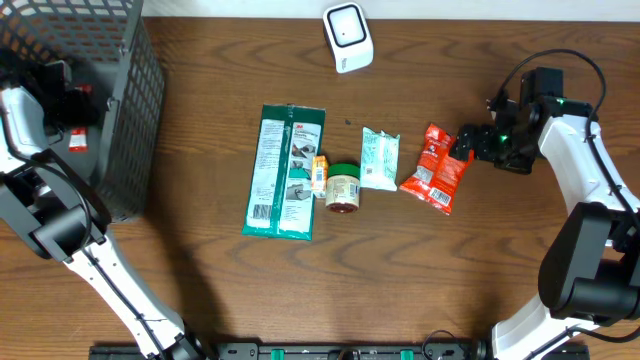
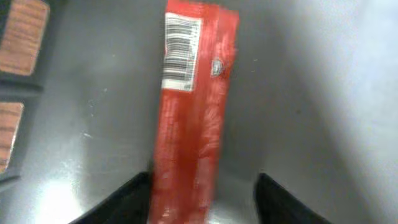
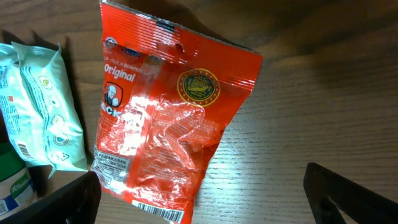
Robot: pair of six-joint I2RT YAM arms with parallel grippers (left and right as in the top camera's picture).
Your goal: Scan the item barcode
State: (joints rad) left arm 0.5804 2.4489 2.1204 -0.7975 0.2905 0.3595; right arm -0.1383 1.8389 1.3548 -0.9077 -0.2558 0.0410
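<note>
Basket (image 1: 125, 120), grey mesh, stands at the far left of the table (image 1: 200, 290). Left gripper (image 2: 202, 180) hangs inside it. Its fingers (image 2: 118, 202) stand partly spread to either side of a slim red packet (image 2: 189, 112) that lies flat on the grey basket floor. One finger is close against the packet's edge and there is a clear gap at the other, so nothing is clamped. The packet's barcode (image 2: 180, 43) faces up at the near end. This view is blurred.

Mid-table, left to right:
- A long green pack (image 1: 285, 172) lies flat.
- A small orange item (image 1: 320, 172) sits just beside it.
- A jar with a green lid (image 1: 343, 188) touches the orange item.
- A pale green pouch (image 1: 379, 160) lies just right of the jar.

White scanner (image 1: 347, 35) sits at the far edge of the table, above this row and well apart from it.

Red snack bag (image 1: 437, 168) lies flat to the right of the pouch, near it but not overlapping. The front print faces up and a barcode strip (image 3: 158, 210) runs along its lower edge.

Right gripper (image 1: 466, 142) hovers at the bag's right edge. Its fingers (image 3: 68, 199) are spread to full width and hold nothing. The wrist view shows the bag lying between and ahead of them.
</note>
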